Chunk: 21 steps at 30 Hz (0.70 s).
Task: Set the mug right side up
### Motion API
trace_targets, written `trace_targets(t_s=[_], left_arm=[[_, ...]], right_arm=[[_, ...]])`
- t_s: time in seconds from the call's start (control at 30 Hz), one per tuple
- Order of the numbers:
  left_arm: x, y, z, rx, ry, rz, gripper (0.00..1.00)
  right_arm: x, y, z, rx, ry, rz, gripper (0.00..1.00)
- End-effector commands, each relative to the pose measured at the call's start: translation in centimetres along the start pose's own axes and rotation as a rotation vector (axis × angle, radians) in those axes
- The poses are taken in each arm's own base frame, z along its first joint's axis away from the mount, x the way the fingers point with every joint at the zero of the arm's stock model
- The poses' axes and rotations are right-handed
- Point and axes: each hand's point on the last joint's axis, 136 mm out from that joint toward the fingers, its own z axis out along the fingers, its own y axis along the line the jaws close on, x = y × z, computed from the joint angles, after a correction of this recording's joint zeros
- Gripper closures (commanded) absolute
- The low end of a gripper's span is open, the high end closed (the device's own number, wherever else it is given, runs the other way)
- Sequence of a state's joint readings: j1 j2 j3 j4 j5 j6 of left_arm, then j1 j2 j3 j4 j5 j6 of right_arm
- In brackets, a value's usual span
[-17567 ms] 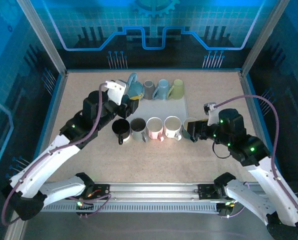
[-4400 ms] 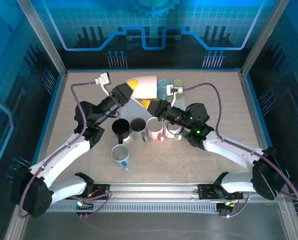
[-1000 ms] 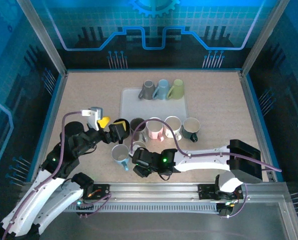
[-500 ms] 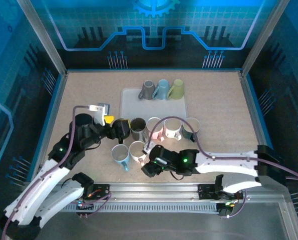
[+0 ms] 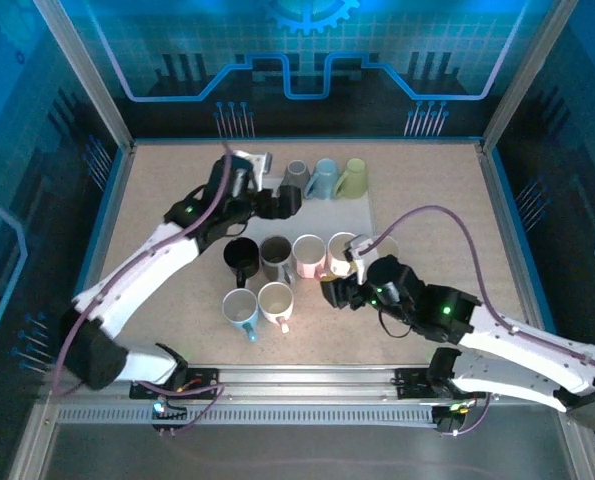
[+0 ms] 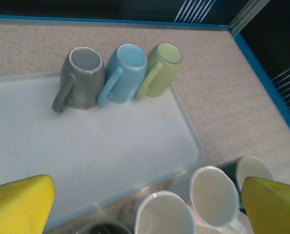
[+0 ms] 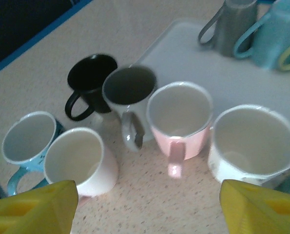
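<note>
Left gripper (image 5: 283, 202), jaws spread wide and empty, hung over the white tray (image 6: 86, 141). It lay nearer the task than the right gripper (image 5: 335, 293), likewise parted and holding nothing above the row of upright mugs (image 7: 179, 112). The grey mug (image 6: 84, 78) stood base-up at the tray's far edge, ahead of the left fingers, long axis vertical, its handle apparently turned toward them. It was judged the likeliest target.

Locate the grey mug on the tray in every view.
Top external: grey mug at the tray's far edge, leftmost of three.
Left wrist: mug upper left, handle toward the camera.
Right wrist: mug at the top right.
Shared landmark: the white tray under it.
</note>
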<state>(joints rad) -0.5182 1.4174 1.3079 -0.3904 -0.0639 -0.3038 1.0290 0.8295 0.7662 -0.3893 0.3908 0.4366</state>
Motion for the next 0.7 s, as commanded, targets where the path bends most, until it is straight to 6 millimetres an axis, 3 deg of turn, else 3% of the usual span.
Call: trace_targets(t_s=[0.0,0.07,0.2,0.37,0.67], left_arm=[[-2.0,1.3,3.3,-0.106,-0.004,0.228,0.01],[-2.7,3.1,5.8,-0.165,0.029,0.303,0.01],[-3.8,4.9,10.0,-0.069,0.022,0.335,0.01],[-4.8,6.7,13.5,0.007,0.061,0.390,0.01],[-3.1,8.8,18.2,0.154,0.151,0.472,0.02]], right_arm=[[-0.6,-1.5,-1.3,0.034,-0.019,-0.009,0.23],[-0.7,-1.4,-1.7,-0.015,-0.027,0.023,0.23],[-0.4,-1.1,-2.4,-0.083,-0.035,0.046,0.23],[0.7,-1.9,-2.8,-0.070,-0.031,0.059,0.23],[1.3,-2.6,-1.4,-0.065,-0.017,0.071,0.21]])
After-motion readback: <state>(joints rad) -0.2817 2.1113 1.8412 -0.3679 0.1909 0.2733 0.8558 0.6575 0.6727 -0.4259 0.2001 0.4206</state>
